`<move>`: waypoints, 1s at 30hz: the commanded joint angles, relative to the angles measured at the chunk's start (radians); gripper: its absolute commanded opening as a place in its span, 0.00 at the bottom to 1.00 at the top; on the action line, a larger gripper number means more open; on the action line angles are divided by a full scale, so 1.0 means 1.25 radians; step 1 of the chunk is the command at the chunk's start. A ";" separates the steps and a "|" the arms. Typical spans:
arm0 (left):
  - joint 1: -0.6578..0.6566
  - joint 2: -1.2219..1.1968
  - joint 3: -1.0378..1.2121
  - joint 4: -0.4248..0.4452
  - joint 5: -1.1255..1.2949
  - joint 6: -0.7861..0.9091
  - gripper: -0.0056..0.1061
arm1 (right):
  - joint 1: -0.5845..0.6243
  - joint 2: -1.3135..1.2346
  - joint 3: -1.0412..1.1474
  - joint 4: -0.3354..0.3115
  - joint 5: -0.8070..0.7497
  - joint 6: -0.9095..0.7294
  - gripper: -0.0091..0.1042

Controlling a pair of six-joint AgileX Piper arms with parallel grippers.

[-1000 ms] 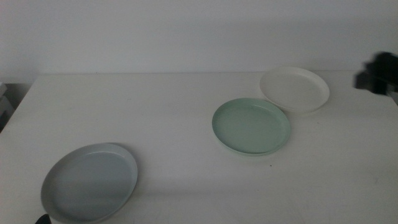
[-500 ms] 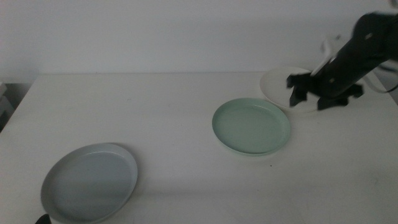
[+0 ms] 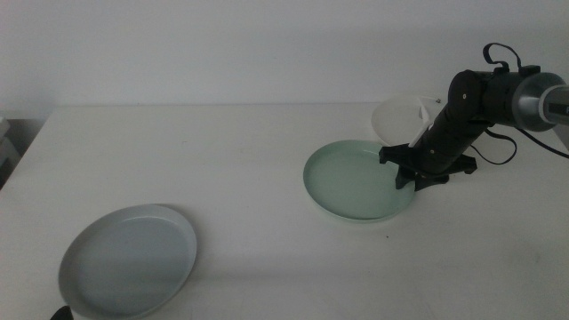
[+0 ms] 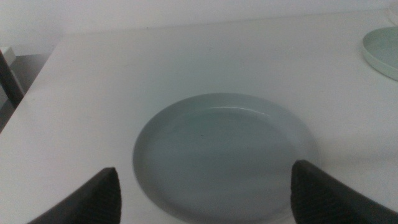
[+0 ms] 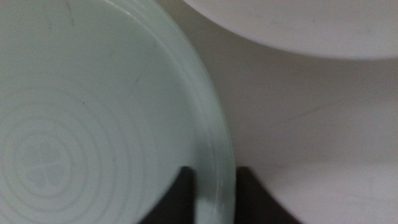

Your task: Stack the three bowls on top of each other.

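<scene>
The mint green bowl lies right of the table's middle. My right gripper is at its right rim. In the right wrist view the two jaws close on that rim, one inside and one outside. The white bowl lies just behind, partly hidden by the right arm; its edge also shows in the right wrist view. The pale grey-blue bowl lies at the front left. My left gripper waits open and empty over its near side.
The white table runs back to a pale wall. A grey object stands past the table's left edge. A cable loops off the right arm. The mint bowl's edge shows in the left wrist view.
The right arm has swung in from the right edge, passed over the white bowl and come down onto the mint green bowl's right rim. The bowls and the left gripper have not moved.
</scene>
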 commanded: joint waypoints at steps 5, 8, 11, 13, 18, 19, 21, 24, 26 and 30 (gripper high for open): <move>0.000 -0.011 -0.003 -0.003 -0.056 -0.009 0.99 | 0.003 -0.050 -0.020 0.003 -0.020 -0.010 0.07; 0.000 -0.011 -0.003 -0.003 -0.056 -0.009 0.99 | 0.023 -0.104 0.016 0.003 -0.024 -0.010 0.07; 0.000 -0.011 -0.003 -0.003 -0.056 -0.009 0.99 | 0.052 -0.188 0.091 0.006 -0.054 -0.010 0.07; 0.000 -0.011 -0.003 -0.003 -0.056 -0.009 0.99 | 0.076 -0.247 0.150 0.010 -0.076 -0.009 0.07; 0.000 -0.011 -0.003 -0.003 -0.056 -0.009 0.99 | 0.146 -0.369 0.306 0.021 -0.128 0.000 0.07; 0.000 -0.011 -0.003 -0.003 -0.056 -0.009 0.99 | 0.158 -0.384 0.324 0.024 -0.134 0.000 0.07; 0.000 -0.011 -0.003 -0.003 -0.056 -0.009 0.99 | 0.187 -0.396 0.357 0.040 -0.143 0.000 0.07; 0.000 -0.011 -0.003 -0.003 -0.056 -0.009 0.99 | 0.220 -0.395 0.383 0.046 -0.145 0.003 0.07; 0.000 -0.011 -0.003 -0.003 -0.056 -0.009 0.99 | 0.234 -0.393 0.402 0.046 -0.154 0.014 0.07; 0.000 -0.011 -0.003 -0.003 -0.056 -0.009 0.99 | 0.242 -0.380 0.431 0.045 -0.167 0.032 0.07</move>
